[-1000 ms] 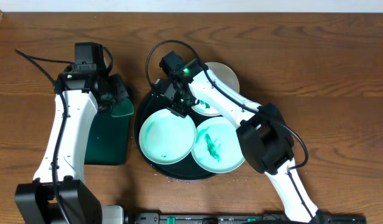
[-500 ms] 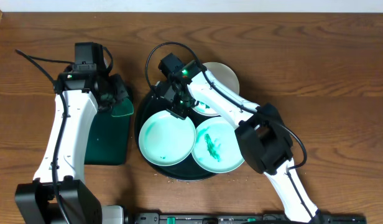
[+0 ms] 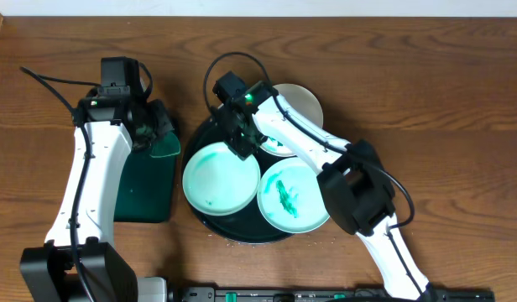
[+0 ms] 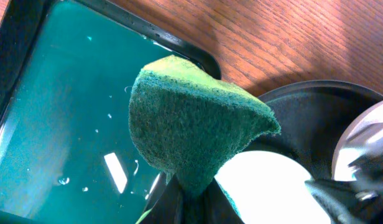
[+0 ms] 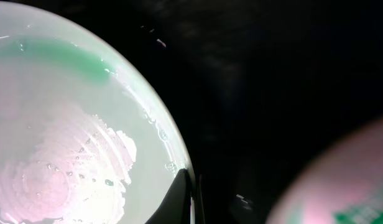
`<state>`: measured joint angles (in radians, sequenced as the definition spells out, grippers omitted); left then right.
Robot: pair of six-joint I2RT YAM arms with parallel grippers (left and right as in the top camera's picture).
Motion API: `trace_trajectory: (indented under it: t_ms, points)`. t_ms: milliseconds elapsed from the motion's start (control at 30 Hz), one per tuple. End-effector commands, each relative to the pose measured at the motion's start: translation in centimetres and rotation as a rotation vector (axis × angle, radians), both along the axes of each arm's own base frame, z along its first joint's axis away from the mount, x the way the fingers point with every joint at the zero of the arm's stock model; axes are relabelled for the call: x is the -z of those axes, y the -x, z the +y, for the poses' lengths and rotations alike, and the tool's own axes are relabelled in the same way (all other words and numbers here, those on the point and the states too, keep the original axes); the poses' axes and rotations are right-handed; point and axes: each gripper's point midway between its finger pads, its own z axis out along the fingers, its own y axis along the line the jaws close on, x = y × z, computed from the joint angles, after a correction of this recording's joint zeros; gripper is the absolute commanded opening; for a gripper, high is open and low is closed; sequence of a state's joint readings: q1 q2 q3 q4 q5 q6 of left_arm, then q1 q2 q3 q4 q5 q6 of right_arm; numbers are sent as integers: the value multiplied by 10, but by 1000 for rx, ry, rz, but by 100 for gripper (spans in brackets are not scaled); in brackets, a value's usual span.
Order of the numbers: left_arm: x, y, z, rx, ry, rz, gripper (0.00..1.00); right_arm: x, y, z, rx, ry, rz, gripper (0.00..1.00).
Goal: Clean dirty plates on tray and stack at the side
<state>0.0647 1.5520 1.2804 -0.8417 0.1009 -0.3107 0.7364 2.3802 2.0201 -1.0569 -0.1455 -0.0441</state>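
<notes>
The fingers [image 5: 176, 203] of the right gripper [image 3: 240, 151] are closed on the rim of the wet mint plate [image 3: 218, 180], which sits on the black tray [image 3: 238, 236]. The left gripper [image 3: 153, 134] is clamped on a green sponge [image 4: 191, 124]. Wiping is judged to be in hand — next, the sponge must be brought onto the held plate.

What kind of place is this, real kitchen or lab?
Probably a lab bench staged for dishwashing, not a kitchen: two robot arms at a wooden table, the left fingers pinching a sponge above a wet green tray, smeared plates on a black tray.
</notes>
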Motion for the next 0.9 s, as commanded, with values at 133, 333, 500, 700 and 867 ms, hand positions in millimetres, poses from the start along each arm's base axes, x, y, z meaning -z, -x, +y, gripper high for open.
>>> trace_trajectory:
  t_ms: [133,333,500,700,867]
  points:
    - [4,4,2,-11,-4,19,7,-27,-35,-32,479,111,-184,1]
    - [5,6,0,-9,5,30,7,-15,-34,-37,505,130,-170,1]
    - [7,12,-8,9,10,55,7,0,-13,-26,463,102,-75,2]
    - [8,13,-20,36,12,63,7,7,-3,-23,429,94,-36,13]
    - [9,14,-24,24,20,69,7,10,2,-21,425,89,-8,19]
